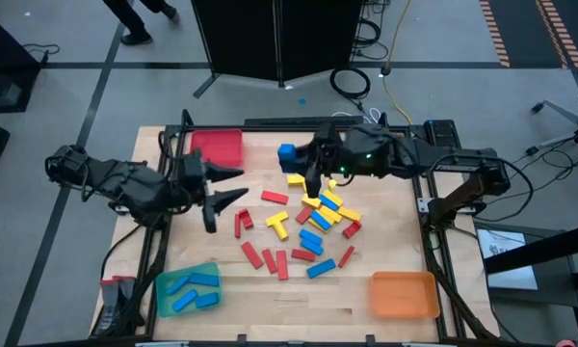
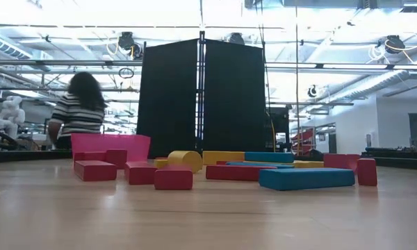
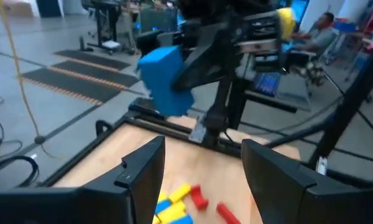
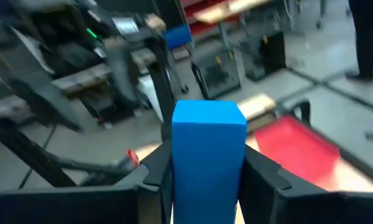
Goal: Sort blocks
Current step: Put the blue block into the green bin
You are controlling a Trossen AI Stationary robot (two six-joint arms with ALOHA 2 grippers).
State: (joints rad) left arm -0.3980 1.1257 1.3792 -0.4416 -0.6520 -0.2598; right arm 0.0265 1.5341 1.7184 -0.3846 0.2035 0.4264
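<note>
Fingers of the right gripper pinch a blue block by its two flanks, its long axis standing upright, crosswise to them, high over the table's far side just beside the red tray. Its likely home, the green tray already holding blue pieces, lies well off at the near left corner, with the scattered pile between. The left gripper, spread and empty, hangs nearer that tray.

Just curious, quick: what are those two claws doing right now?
Left gripper: open, holding nothing.
Right gripper: shut on a blue block.
</note>
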